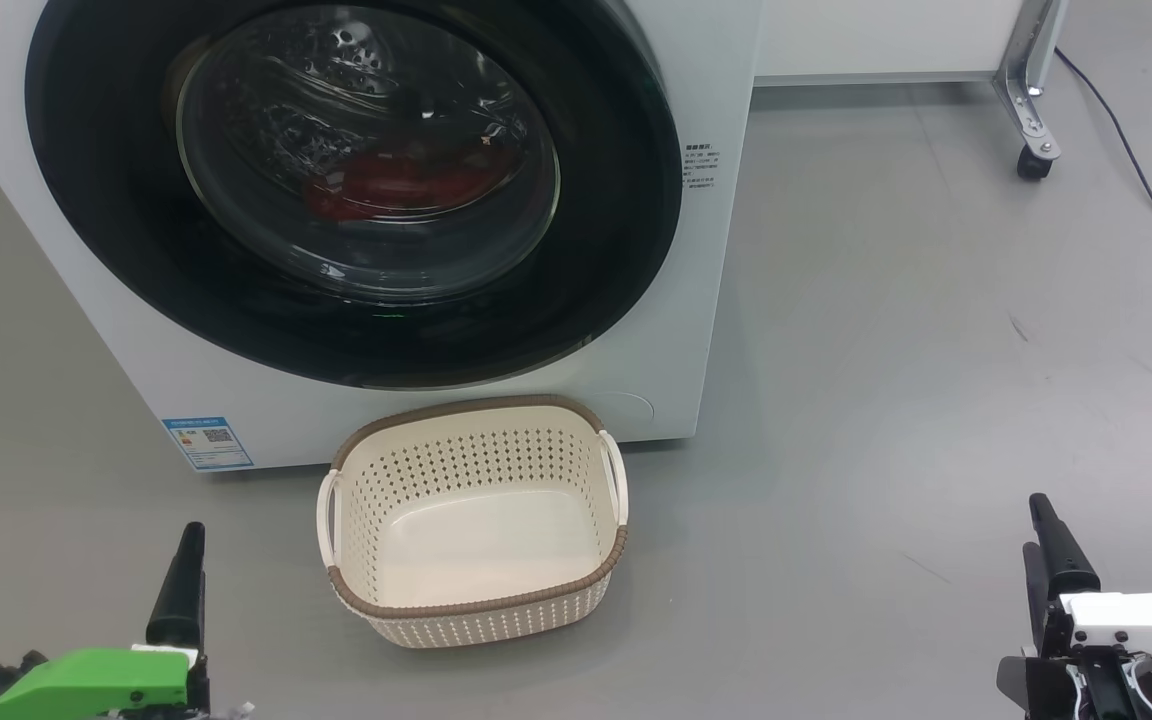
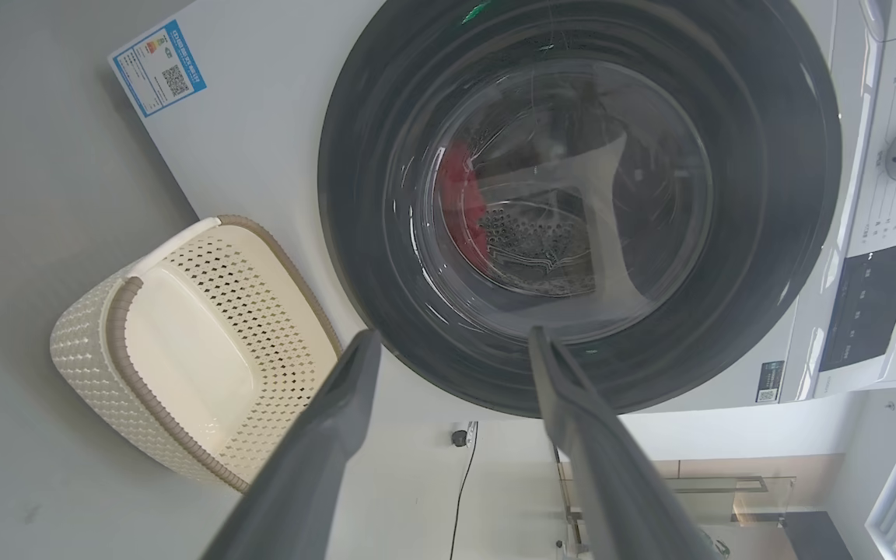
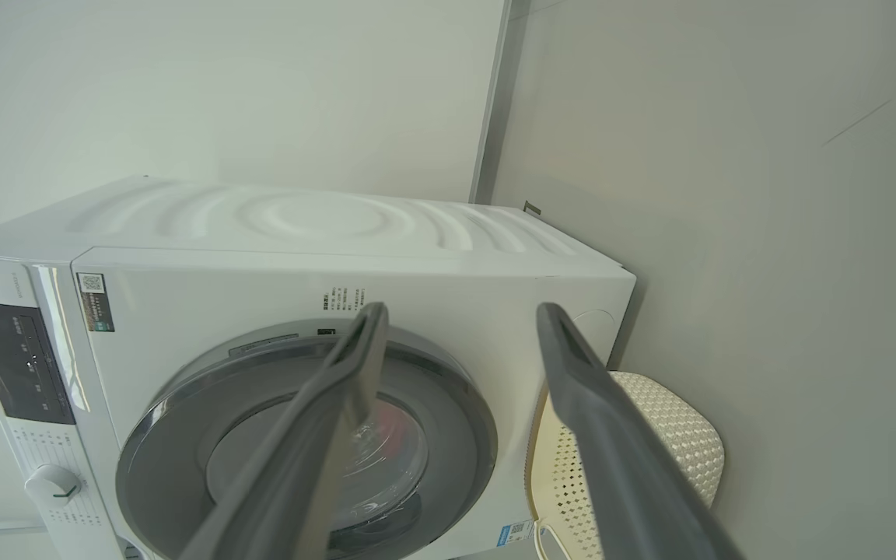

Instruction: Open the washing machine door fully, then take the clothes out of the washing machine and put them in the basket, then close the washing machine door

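Fingers (image 2: 331, 420) of left gripper (image 2: 454, 334) were spread wide and empty, left of basket (image 1: 476, 622). Just behind basket stood washing machine (image 1: 276, 425), washing machine door (image 1: 106, 220) shut, red clothes (image 1: 396, 185) behind the glass. Right of basket, right gripper (image 3: 461, 307) had fingers wide, empty.

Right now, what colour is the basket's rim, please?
Brown, on the basket; clearest in the head view.

One washing machine (image 1: 718, 300), one basket (image 1: 620, 545), one garment (image 1: 396, 182)
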Controlling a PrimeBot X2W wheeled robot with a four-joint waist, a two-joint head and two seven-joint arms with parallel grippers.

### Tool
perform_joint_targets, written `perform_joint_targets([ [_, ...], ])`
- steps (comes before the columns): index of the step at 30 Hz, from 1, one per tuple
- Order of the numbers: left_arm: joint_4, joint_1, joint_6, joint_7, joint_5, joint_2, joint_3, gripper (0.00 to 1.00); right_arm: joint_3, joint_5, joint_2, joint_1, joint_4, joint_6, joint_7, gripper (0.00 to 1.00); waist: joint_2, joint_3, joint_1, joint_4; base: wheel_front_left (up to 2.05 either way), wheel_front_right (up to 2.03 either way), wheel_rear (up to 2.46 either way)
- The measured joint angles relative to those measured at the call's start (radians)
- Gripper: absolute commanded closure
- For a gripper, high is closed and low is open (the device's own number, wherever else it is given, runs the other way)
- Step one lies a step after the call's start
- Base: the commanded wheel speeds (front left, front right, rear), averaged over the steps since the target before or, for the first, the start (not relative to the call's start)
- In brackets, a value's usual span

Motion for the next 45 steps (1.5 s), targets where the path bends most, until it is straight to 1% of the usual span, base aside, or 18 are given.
perform_joint_targets([
  [7,-0.014,-0.002,0.000,-0.048,0.135,0.049,-0.031,0.00,0.027,-0.103,-0.035,0.000,-0.006,-0.001,-0.033,0.00,0.0000,-0.001,0.0000,0.001,0.00,0.00,0.00],
  [9,-0.016,-0.002,0.000,-0.056,0.184,0.063,-0.041,0.00,0.040,-0.140,-0.046,0.000,-0.009,-0.010,-0.041,0.00,0.0000,-0.001,0.0000,0.001,0.00,0.00,0.00],
  [11,-0.016,-0.003,0.000,-0.063,0.237,0.080,-0.051,0.00,0.054,-0.186,-0.061,0.000,-0.011,-0.011,-0.052,0.00,0.0000,-0.001,0.0000,0.001,0.00,0.00,0.00],
  [14,-0.019,-0.006,0.002,-0.074,0.306,0.096,-0.068,0.00,0.073,-0.261,-0.087,0.000,-0.015,-0.032,-0.066,0.00,0.0000,-0.001,0.0000,0.002,0.00,0.00,0.00],
  [19,-0.033,-0.018,0.018,-0.088,0.424,0.114,-0.097,0.00,0.112,-0.398,-0.126,-0.003,-0.028,-0.064,-0.083,0.00,0.0000,-0.001,0.0000,0.003,0.00,0.00,0.00],
  [23,-0.055,-0.023,0.032,-0.102,0.510,0.115,-0.106,0.00,0.143,-0.482,-0.137,-0.003,-0.036,-0.097,-0.096,0.00,0.0000,-0.001,0.0000,0.004,0.00,0.00,0.00],
  [27,-0.068,-0.023,0.045,-0.114,0.593,0.121,-0.128,0.00,0.175,-0.553,-0.141,-0.003,-0.039,-0.114,-0.109,0.00,0.0000,-0.001,0.0000,0.005,0.00,0.00,0.00],
  [37,-0.080,-0.023,0.071,-0.146,0.730,0.122,-0.164,0.00,0.230,-0.689,-0.142,-0.003,-0.042,-0.134,-0.143,0.00,0.0000,-0.002,0.0000,0.006,0.00,0.00,0.00],
  [41,-0.082,-0.022,0.076,-0.163,0.788,0.123,-0.172,0.00,0.247,-0.742,-0.141,-0.003,-0.042,-0.151,-0.156,0.00,0.0000,-0.003,0.0000,0.007,0.00,0.00,0.00],
  [45,-0.086,-0.021,0.080,-0.173,0.847,0.124,-0.190,0.00,0.263,-0.797,-0.141,-0.003,-0.042,-0.160,-0.168,0.00,0.0000,-0.004,0.0000,0.009,0.00,0.00,0.00],
])
